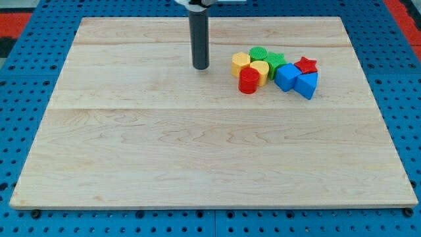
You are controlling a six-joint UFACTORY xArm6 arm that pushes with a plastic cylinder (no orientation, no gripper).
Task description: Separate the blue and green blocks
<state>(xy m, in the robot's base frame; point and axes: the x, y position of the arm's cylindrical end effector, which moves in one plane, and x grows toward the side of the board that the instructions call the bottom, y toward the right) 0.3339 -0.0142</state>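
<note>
The blocks lie in one tight cluster at the view's upper right. A green round block (258, 53) and a green star block (274, 61) sit at its top. A blue block (286, 76) and a blue triangular block (307, 85) sit at its right, the first one touching the green star. My tip (200, 67) rests on the board to the left of the cluster, apart from every block.
A yellow hexagonal block (241, 63), a yellow block (260, 70), a red cylinder (248, 81) and a red star (306, 64) are in the same cluster. The wooden board (197, 151) lies on a blue perforated table.
</note>
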